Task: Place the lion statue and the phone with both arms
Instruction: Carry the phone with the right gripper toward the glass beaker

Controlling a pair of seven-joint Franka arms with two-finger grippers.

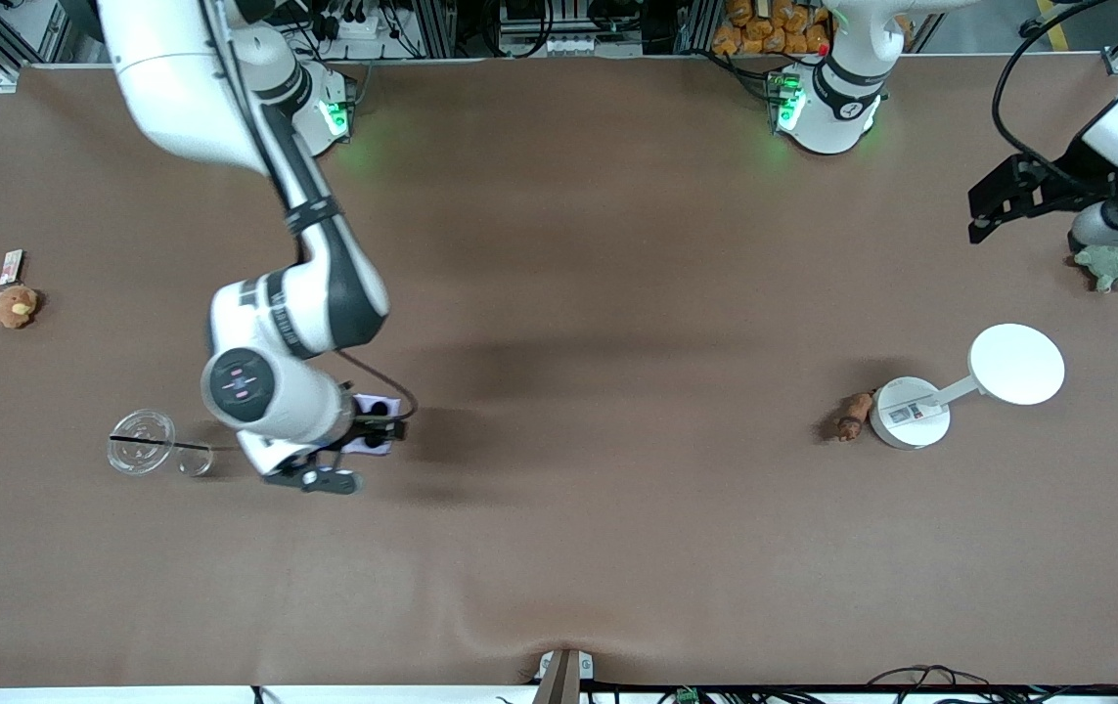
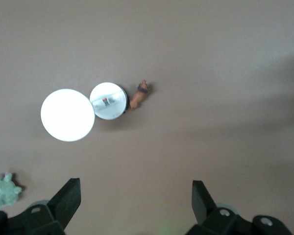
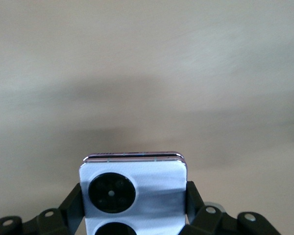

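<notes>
Nearest the front camera, the right gripper (image 1: 360, 442) hangs over the brown counter (image 1: 559, 548) toward the right arm's end, its jaws clamped on the sides of the pale-lavender phone (image 3: 132, 188), camera circles facing up. A clear stemmed glass (image 1: 141, 442) lies on its side on the counter beside that gripper. Toward the left arm's end, the lion statue (image 1: 853, 416) lies on its side, touching or almost touching the round base of a white stand (image 1: 911, 413). Farther still, the left gripper (image 1: 994, 205) waits with jaws wide, over the counter near a green plush turtle (image 1: 1111, 266). To place well, lower the phone level and release only once it rests flat.
</notes>
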